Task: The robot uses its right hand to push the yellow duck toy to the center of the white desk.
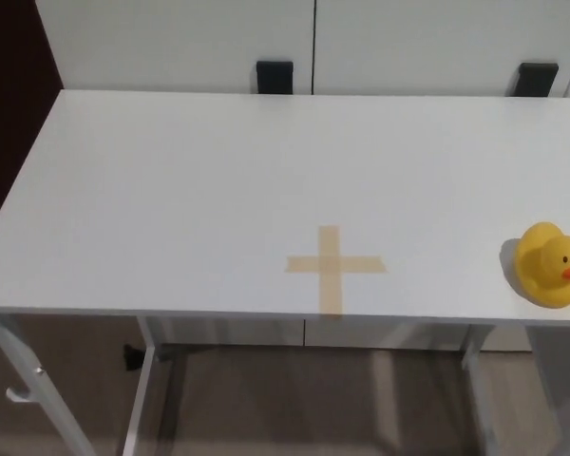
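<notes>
Yellow duck toy (551,265) sits upright, beak pointing right; no hands or fingers visible.

The yellow rubber duck toy (551,265) sat on the white rectangular desk (218,180), near its front edge at the far right. The tan tape cross (333,266) lay to the duck's left, also near the front edge. Behind the desk stood white panels (313,43), with two black brackets (275,76) at their base.
</notes>
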Tool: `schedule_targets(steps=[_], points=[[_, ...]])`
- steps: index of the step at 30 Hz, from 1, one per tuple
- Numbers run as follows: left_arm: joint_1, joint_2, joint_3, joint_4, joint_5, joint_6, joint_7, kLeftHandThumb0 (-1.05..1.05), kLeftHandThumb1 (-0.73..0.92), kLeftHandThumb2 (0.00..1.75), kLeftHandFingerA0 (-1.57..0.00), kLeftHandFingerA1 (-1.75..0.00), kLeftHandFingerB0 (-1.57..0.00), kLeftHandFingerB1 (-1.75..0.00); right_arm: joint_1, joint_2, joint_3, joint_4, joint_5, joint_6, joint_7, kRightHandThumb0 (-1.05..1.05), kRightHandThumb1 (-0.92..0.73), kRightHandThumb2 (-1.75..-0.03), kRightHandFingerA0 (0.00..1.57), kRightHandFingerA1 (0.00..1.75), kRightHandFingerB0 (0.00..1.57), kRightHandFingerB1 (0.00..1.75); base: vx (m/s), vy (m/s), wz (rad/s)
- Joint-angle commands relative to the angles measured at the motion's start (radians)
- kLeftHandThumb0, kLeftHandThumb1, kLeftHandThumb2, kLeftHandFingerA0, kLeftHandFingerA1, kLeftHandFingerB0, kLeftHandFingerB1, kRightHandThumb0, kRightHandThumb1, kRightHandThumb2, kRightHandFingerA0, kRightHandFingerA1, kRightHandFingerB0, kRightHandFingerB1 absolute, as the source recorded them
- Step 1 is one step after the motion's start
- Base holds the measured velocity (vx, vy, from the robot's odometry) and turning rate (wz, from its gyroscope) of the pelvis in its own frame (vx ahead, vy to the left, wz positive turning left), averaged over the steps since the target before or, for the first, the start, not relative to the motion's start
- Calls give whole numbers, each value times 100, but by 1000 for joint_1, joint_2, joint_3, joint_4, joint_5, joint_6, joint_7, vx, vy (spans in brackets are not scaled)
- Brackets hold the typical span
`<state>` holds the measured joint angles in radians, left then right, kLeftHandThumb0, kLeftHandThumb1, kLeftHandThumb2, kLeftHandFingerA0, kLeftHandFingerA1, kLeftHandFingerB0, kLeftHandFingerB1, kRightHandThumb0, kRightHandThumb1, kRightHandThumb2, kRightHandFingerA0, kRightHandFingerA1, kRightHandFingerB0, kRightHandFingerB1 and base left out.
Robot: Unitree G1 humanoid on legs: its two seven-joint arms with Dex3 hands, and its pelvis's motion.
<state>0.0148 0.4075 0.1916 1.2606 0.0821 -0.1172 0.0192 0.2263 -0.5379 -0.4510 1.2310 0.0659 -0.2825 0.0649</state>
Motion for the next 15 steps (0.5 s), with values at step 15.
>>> schedule_targets(steps=[15], points=[[-20,26,6,25,-11,-43,9,-12,72,63,-86,-59,-76,-54,-439,-183,-97,-224,108,-11,44,-97,-83,-65,36,67,31,54,0,0,0]])
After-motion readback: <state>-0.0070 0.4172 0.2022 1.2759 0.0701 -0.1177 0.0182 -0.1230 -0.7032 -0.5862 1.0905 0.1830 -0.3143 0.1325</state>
